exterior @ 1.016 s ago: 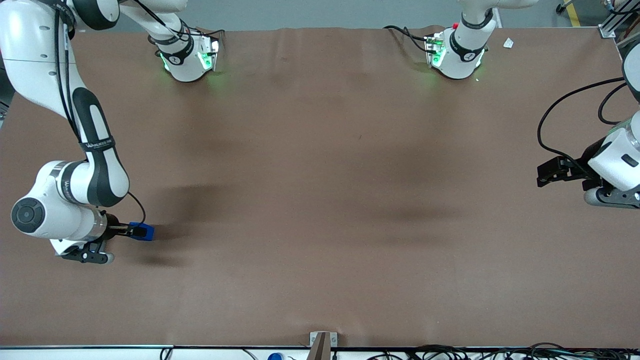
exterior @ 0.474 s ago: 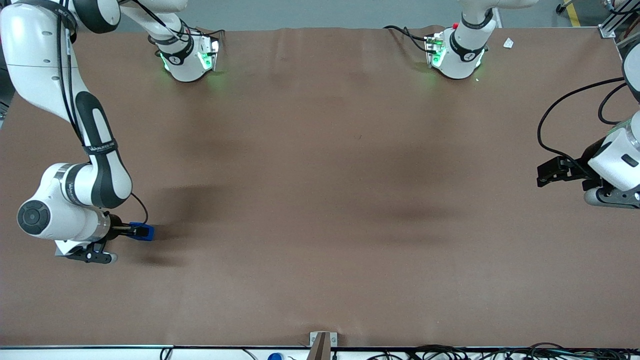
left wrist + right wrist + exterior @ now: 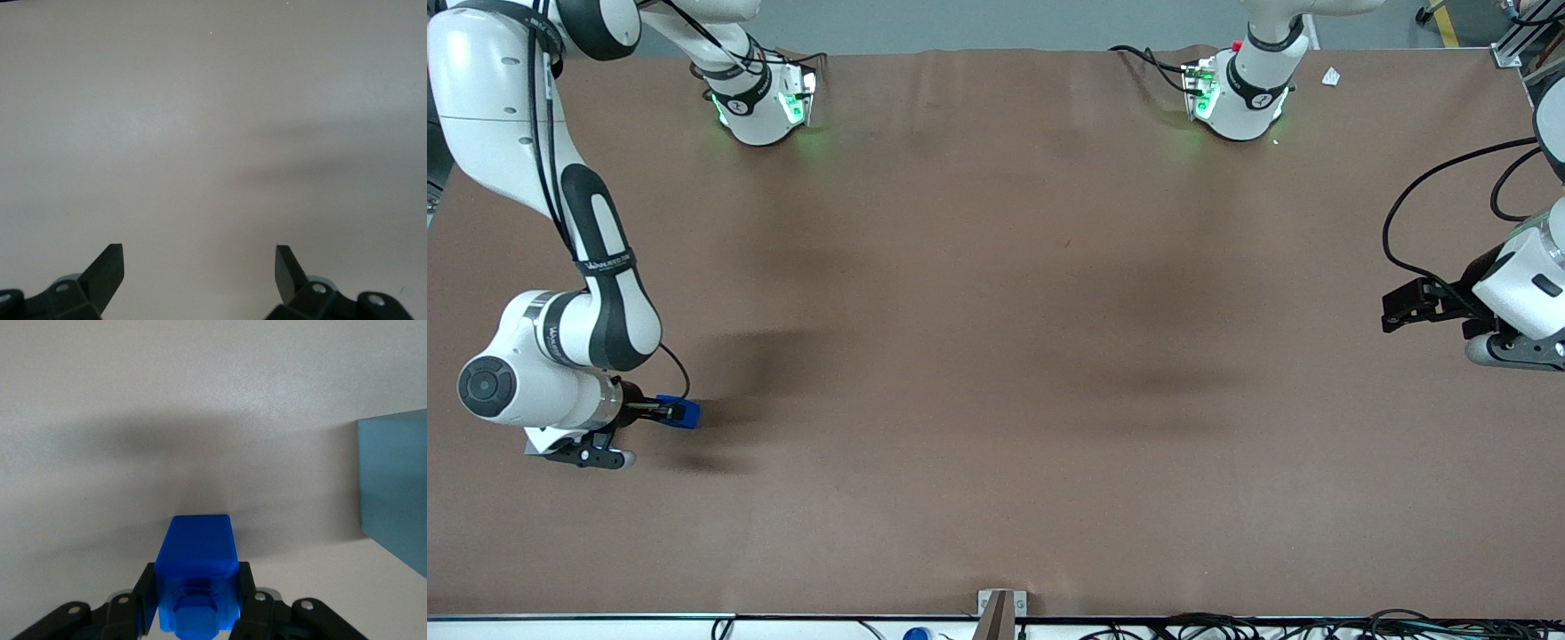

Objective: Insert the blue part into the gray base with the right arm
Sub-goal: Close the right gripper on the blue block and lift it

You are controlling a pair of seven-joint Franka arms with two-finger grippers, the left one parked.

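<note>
In the front view, the right arm is being held low over the brown desk at the working arm's end, and the pincer is being closed on the blue part, which is only now being gripped. Against the picture from a second ago the wrist is seen to be shifted slightly, while almost nothing is altered since half a second ago, so the arm is judged to be pausing to grip the part. No gray base is being shown in this view. In the right wrist view, the blue part is being clamped between both fingers, and a pale blue-gray block is being caught beside it; this is taken, with some doubt, as the gray base, so the transfer toward it is judged not yet begun.
</note>
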